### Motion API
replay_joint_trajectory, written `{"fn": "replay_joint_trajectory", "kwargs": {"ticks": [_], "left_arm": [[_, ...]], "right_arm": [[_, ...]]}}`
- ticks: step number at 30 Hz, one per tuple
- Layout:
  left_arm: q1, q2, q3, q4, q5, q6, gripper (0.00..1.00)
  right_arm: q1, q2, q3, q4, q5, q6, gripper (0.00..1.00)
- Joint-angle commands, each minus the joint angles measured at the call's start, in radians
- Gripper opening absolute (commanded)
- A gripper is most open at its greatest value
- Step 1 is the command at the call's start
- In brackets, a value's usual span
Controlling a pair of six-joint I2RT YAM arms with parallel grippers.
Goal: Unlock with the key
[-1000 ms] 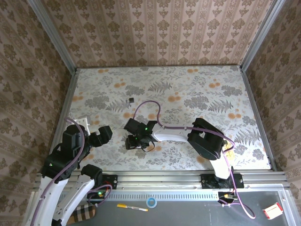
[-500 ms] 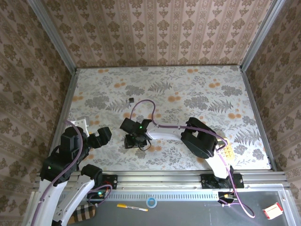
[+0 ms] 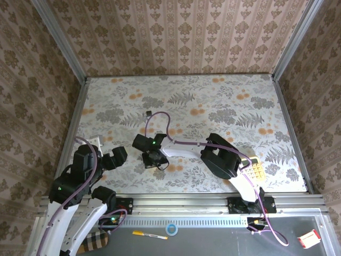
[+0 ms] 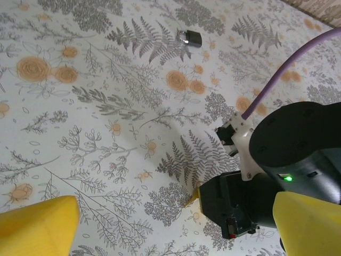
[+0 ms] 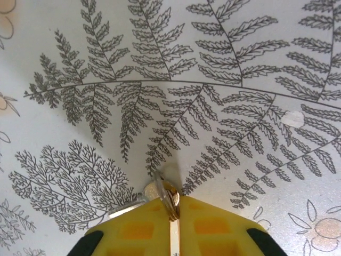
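While the right claw sits at the bottom centre of its wrist view, its yellow fingers are pressed together on the key, a small metal piece over the fern-printed table. The left claw stands wide apart along the lower edge of its frame. The padlock lies at upper centre, well apart.
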State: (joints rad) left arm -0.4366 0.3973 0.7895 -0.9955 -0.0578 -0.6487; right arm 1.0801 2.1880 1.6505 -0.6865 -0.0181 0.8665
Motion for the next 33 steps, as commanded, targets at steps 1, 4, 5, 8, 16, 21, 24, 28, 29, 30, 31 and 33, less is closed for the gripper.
{"fn": "replay_joint_trajectory", "kwargs": {"ticks": [1,4,5,8,16,21,24,28,29,30,31,33], "left_arm": [[0.006,0.004,-0.03,0.029,0.036,-0.062,0.94],[0.007,0.032,-0.067,0.096,0.088,-0.096,0.93],[0.006,0.044,-0.078,0.121,0.11,-0.108,0.93],[0.003,0.075,-0.108,0.215,0.171,-0.144,0.92],[-0.058,0.127,-0.23,0.528,0.296,-0.304,0.92],[-0.113,0.204,-0.28,0.702,0.325,-0.458,0.92],[-0.141,0.249,-0.306,0.833,0.36,-0.571,0.92],[-0.211,0.322,-0.374,1.069,0.369,-0.75,0.92],[-0.229,0.348,-0.384,1.115,0.368,-0.782,0.92],[-0.246,0.369,-0.39,1.155,0.365,-0.807,0.92],[-0.26,0.383,-0.392,1.187,0.36,-0.823,0.92],[-0.292,0.411,-0.387,1.229,0.346,-0.845,0.92]], "right_arm": [[-0.005,-0.009,-0.087,0.034,0.047,0.003,0.06],[-0.009,-0.076,-0.148,0.066,0.059,0.003,0.0],[-0.009,-0.105,-0.169,0.08,0.062,0.003,0.0],[-0.015,-0.188,-0.221,0.116,0.065,-0.004,0.0],[-0.056,-0.426,-0.3,0.123,0.072,-0.043,0.0],[-0.093,-0.54,-0.336,0.109,0.062,-0.067,0.0],[-0.113,-0.595,-0.369,0.131,0.047,-0.075,0.0],[-0.133,-0.655,-0.411,0.174,0.035,-0.078,0.0],[-0.136,-0.67,-0.42,0.183,0.034,-0.077,0.0],[-0.139,-0.684,-0.43,0.19,0.032,-0.075,0.0],[-0.142,-0.694,-0.437,0.192,0.03,-0.073,0.0],[-0.146,-0.717,-0.457,0.208,0.023,-0.068,0.0]]}}
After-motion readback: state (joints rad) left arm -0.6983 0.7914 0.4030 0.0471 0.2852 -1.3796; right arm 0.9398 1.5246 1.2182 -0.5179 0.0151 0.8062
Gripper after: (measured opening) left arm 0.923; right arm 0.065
